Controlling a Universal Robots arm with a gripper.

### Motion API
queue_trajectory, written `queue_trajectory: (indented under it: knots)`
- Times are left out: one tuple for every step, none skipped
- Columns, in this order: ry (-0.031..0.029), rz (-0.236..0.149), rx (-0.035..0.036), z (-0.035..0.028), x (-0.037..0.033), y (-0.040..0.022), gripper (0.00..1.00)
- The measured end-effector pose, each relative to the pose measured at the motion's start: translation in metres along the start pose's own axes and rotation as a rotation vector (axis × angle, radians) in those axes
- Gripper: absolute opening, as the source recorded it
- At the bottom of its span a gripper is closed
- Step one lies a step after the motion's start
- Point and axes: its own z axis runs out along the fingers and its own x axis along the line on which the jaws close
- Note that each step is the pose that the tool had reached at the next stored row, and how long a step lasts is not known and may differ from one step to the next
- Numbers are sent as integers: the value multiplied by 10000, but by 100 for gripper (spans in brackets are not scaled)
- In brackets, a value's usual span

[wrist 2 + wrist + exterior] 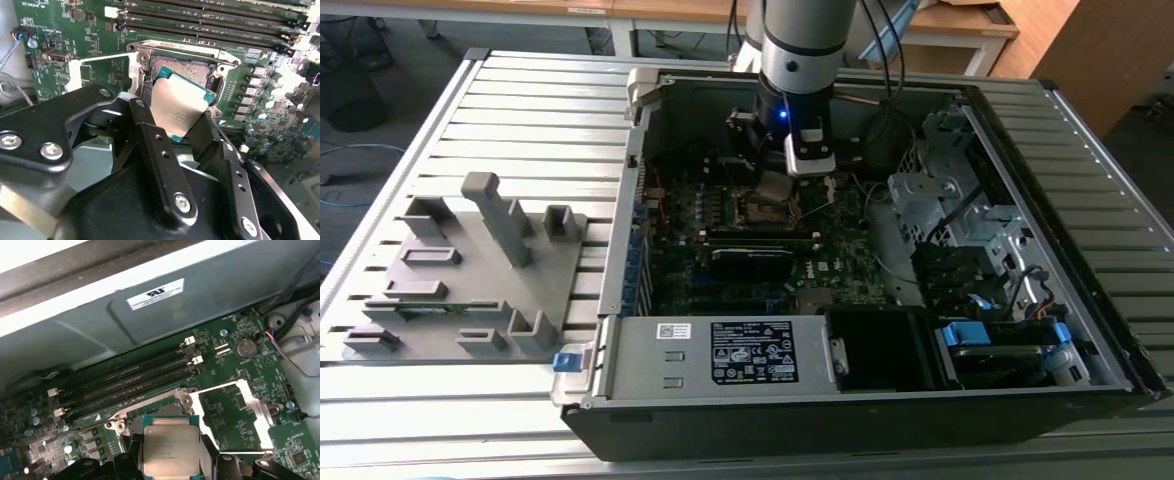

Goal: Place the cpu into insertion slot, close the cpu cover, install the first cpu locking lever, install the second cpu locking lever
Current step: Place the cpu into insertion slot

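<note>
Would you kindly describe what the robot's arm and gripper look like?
The arm is a silver-grey cylinder with a black band and a blue light near the wrist; black cables run alongside. The gripper has black linkage fingers with silver screws.

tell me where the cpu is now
The gripper clamps the cpu in its jaws, tilted just above the open insertion slot, beside the memory slots in the second wrist view.

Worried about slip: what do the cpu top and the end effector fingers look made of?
The cpu: matte silver-grey metal lid, soft sheen, green board edge. Fingers of the end effector: black, smooth, likely coated metal or hard plastic; screw heads show.
</note>
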Motion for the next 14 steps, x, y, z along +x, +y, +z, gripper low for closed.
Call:
queue_trajectory:
  knots:
    - [-7, 77, -1, 0, 0, 0, 54]
    - [-15, 165, -4, 1, 0, 0, 54]
    - [-23, 260, -5, 1, 0, 0, 54]
    - [-33, 361, -7, 2, 0, 0, 54]
    - [-41, 461, -9, 2, 0, 0, 54]
    - [-51, 575, -11, 3, 0, 0, 54]
    - [-61, 677, -13, 3, 0, 0, 54]
    - [-70, 782, -14, 4, 0, 0, 54]
    - [-79, 889, -17, 4, 0, 0, 54]
    - [-89, 996, -19, 5, 0, 0, 54]
    - [-99, 1100, -21, 5, 0, 0, 54]
    - [-108, 1214, -23, 5, 0, -1, 54]
    - [-118, 1316, -26, 5, 0, -1, 54]
    - [-127, 1416, -28, 6, 0, -1, 54]
